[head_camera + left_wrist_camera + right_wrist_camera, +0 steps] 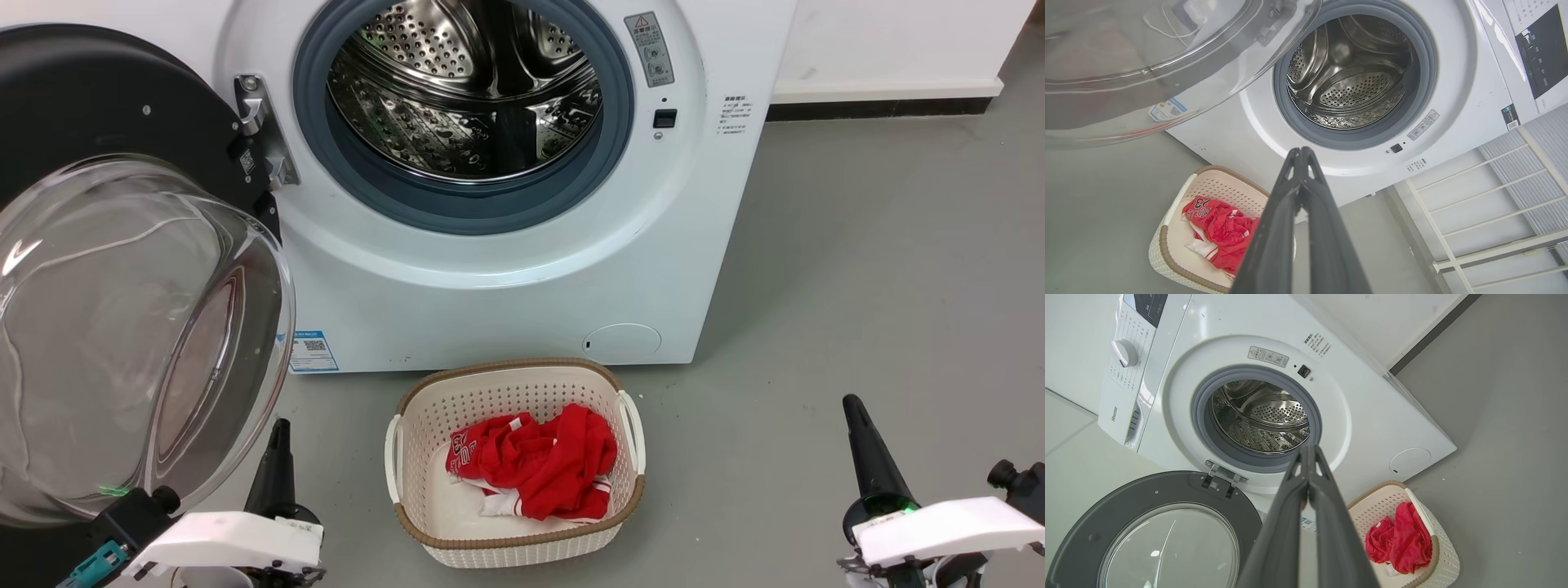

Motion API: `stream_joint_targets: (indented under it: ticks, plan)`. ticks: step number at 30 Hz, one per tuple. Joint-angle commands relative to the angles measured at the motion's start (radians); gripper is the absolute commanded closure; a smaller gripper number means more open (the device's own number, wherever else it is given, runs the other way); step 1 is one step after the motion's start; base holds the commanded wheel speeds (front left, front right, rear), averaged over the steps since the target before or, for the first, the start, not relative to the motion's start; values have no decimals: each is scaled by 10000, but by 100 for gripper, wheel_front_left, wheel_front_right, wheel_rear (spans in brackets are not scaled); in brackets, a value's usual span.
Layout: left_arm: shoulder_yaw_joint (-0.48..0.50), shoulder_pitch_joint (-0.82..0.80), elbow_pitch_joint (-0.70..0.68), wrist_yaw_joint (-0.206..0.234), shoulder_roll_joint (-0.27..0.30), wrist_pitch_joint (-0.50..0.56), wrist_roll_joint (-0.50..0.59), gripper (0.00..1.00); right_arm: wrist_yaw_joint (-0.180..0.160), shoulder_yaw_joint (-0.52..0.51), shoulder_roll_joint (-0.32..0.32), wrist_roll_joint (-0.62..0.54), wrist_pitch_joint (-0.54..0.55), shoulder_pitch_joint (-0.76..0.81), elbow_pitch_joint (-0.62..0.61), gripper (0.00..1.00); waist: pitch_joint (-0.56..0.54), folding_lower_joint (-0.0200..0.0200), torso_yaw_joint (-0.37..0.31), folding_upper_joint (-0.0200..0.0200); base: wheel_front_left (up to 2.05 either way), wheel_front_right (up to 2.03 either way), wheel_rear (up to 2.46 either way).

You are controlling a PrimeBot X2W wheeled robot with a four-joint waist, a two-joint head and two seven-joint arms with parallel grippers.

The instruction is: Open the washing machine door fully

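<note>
The white washing machine (506, 286) faces me with its steel drum (465, 90) exposed. Its door (98, 106), black-rimmed with a bulging glass bowl (122, 327), is swung wide open to the left on its hinge (261, 135). The door (1147, 535) also shows in the right wrist view, and its glass (1147, 49) in the left wrist view. My left gripper (279, 429) is shut, low beside the glass bowl, touching nothing. My right gripper (851, 404) is shut too, over the floor at the lower right. Both hold nothing.
A cream laundry basket (424, 392) with a red garment (539, 461) stands on the grey floor in front of the machine, between my two grippers. A white wall and dark skirting (882, 106) run behind at the right. A pale rack (1474, 204) stands beside the machine.
</note>
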Motion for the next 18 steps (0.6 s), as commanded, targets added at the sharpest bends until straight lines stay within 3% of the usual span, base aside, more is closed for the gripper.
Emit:
stream_joint_targets:
  ticks: [1,18]
  plan:
    - [63,-301,-49,-69,17,65,-262,100,0,-46,-64,283,49,-338,-40,100,1,0,4,0,0,0,0]
    - [227,-520,224,-301,-15,560,-2249,100,-1,-228,-74,2203,381,-600,369,100,13,0,67,0,0,0,0]
